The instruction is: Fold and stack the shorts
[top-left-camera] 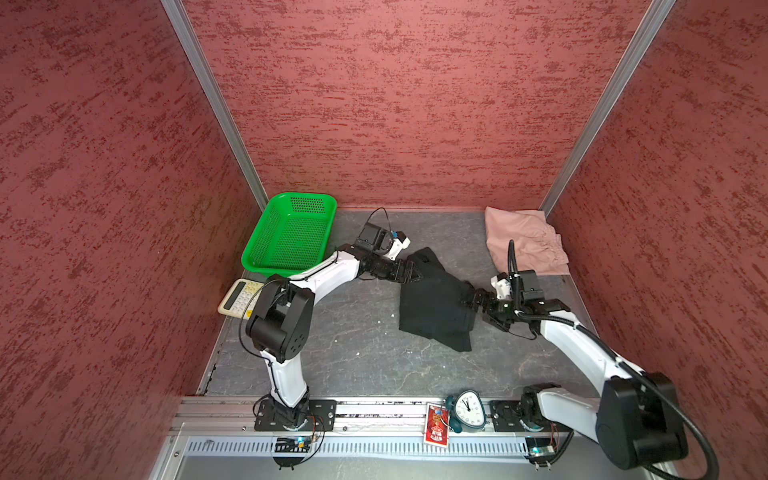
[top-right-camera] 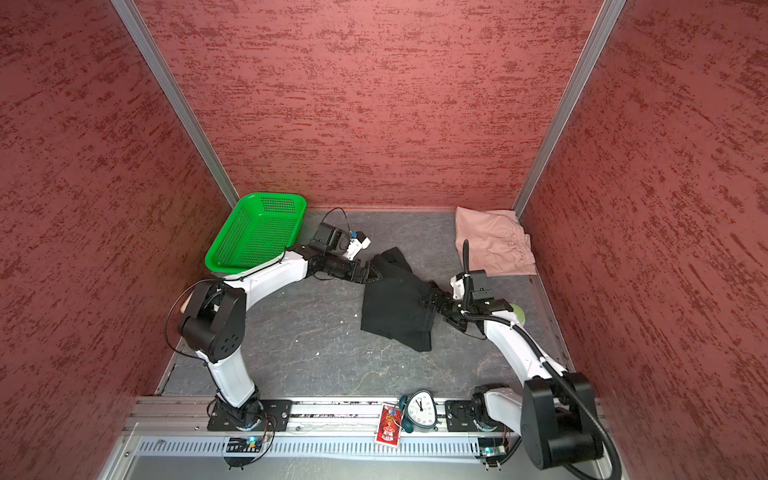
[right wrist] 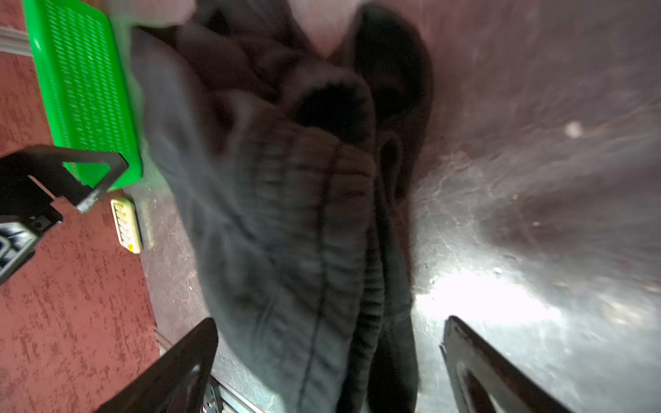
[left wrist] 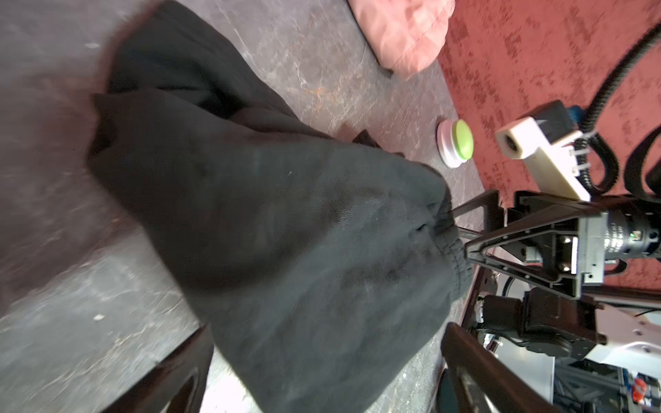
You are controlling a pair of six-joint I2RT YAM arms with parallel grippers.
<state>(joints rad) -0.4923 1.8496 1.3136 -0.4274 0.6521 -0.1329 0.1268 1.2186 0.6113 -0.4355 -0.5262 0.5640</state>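
Black shorts [top-left-camera: 436, 303] lie rumpled on the table [top-left-camera: 332, 332], fold unfinished. We see left gripper [top-left-camera: 419, 271] and right gripper [top-left-camera: 470, 294] at opposite edges, jaws spread, holding nothing. Next, we reckon: firm corner pinches, then stacking with pink shorts [top-left-camera: 525, 241].

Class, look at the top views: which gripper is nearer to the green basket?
Left. The left gripper is at the black shorts' basket-side edge, a little way from the green basket. The right gripper is at the shorts' opposite edge, farther away.
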